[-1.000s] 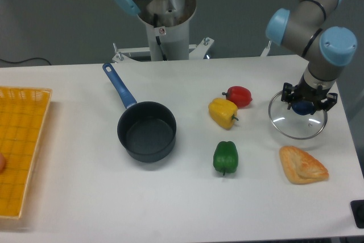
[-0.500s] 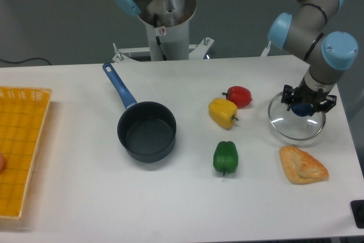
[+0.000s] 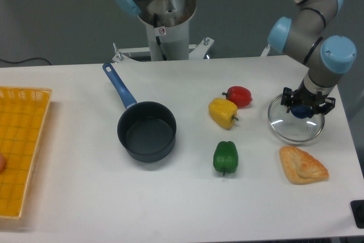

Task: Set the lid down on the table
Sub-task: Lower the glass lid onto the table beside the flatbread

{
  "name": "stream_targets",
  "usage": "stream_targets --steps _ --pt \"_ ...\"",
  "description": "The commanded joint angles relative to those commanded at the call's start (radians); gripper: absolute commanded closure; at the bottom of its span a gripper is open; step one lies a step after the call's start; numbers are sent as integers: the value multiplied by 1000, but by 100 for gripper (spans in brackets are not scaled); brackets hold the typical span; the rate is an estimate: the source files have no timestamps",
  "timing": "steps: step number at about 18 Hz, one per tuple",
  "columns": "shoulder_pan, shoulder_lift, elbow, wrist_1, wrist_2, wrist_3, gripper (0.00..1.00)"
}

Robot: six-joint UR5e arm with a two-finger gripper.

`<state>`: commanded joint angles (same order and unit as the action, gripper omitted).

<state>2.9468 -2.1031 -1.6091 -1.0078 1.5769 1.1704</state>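
The lid (image 3: 297, 125), a clear glass disc with a thin metal rim and a dark blue knob, lies at the right side of the white table (image 3: 85, 197), flat or very nearly flat on it. My gripper (image 3: 303, 109) points straight down over the lid's centre. Its fingers stand on either side of the knob and look closed on it. The dark blue saucepan (image 3: 147, 131) with the long blue handle stands uncovered at mid-table, far left of the lid.
A red pepper (image 3: 238, 95) and a yellow pepper (image 3: 222, 112) lie just left of the lid. A green pepper (image 3: 225, 157) lies in front of them. A pastry (image 3: 302, 165) lies right in front of the lid. A yellow woven tray (image 3: 21, 149) sits at the left edge.
The gripper and the lid have sunk slightly and shifted a little toward the front. Nothing else has moved.
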Motion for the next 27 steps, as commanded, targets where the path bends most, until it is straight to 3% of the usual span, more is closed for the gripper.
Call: stream_targets --steps 27 --pt "6 -9 -11 21 0 2 31"
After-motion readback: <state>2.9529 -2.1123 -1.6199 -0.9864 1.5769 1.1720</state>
